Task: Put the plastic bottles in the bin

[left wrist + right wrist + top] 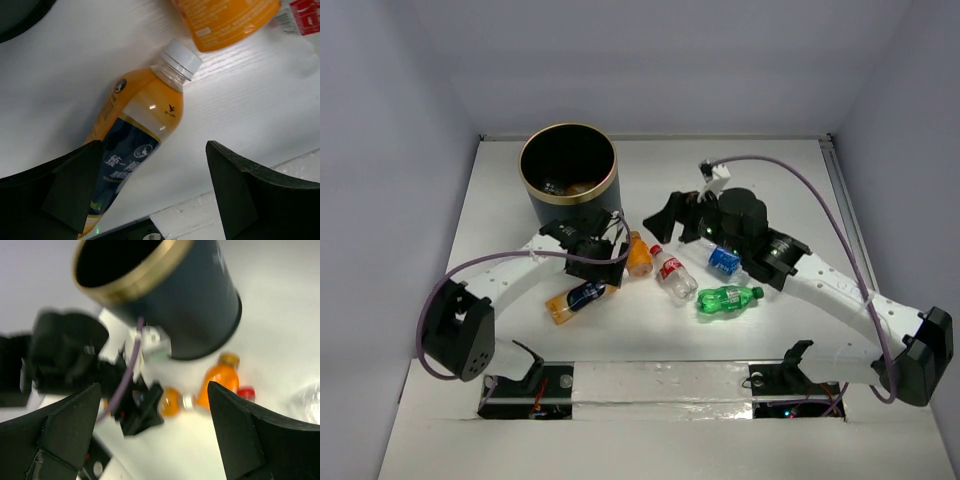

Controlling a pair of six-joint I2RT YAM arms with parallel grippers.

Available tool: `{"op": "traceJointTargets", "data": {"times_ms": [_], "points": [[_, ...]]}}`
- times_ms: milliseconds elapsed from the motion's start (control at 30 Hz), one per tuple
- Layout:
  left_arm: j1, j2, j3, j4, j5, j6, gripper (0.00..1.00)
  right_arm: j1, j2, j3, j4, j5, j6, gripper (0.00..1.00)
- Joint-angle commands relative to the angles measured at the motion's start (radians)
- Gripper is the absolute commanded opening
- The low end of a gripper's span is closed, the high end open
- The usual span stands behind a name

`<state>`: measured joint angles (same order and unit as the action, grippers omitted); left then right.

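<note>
Task partly done: five plastic bottles point(673, 275) lie on the desk point(790, 190) at centre, others show inside the bin point(570, 212) at upper left, and the left gripper point(153, 150) and right gripper point(154, 390) both stand released, empty.

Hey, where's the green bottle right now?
In the top view, the green bottle lies on its side right of centre, below the blue-labelled bottle and right of the red-labelled bottle.
</note>
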<state>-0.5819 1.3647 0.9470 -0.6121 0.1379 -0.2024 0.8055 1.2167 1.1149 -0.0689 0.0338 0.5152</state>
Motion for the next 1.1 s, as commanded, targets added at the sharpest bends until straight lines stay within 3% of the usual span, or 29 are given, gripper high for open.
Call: {"op": "traceJointTargets", "data": {"times_ms": [0,267,367,400,433,567,633,800,933,1067], "points": [[-0.004,0.043,0.044,-0.002,-0.060,-0.002,0.82,0.000,-0.100,-0.104,0.015,-0.064,0.040,0.93],[-0.013,0.172,0.053,-0.005,-0.078,-0.003,0.79,0.000,-0.128,-0.222,-0.009,-0.098,0.066,1.00],[-0.013,0.172,0.049,-0.008,-0.067,-0.009,0.70,0.000,-0.069,-0.208,-0.040,-0.115,0.051,0.96],[-0.022,0.165,0.044,-0.009,-0.060,-0.014,0.57,0.000,-0.054,-0.201,-0.046,-0.121,0.040,0.95],[-0.022,0.156,0.041,-0.011,-0.054,-0.018,0.50,0.000,-0.040,-0.193,-0.052,-0.123,0.033,0.94],[-0.022,0.057,0.012,-0.026,-0.015,-0.048,0.36,0.000,0.078,-0.110,-0.164,-0.117,-0.024,0.79],[-0.022,-0.014,0.016,-0.038,0.014,-0.075,0.35,0.000,0.113,-0.058,-0.210,-0.077,-0.046,0.73],[-0.022,-0.140,0.162,-0.110,0.080,-0.140,0.34,0.000,0.179,-0.030,-0.305,-0.037,-0.076,0.88],[-0.022,-0.180,0.349,-0.141,0.130,-0.184,0.32,-0.009,0.216,-0.038,-0.344,-0.008,-0.087,0.91],[-0.022,-0.135,0.641,-0.167,0.112,-0.218,0.32,-0.020,0.273,-0.021,-0.379,0.009,-0.099,0.90]]}}
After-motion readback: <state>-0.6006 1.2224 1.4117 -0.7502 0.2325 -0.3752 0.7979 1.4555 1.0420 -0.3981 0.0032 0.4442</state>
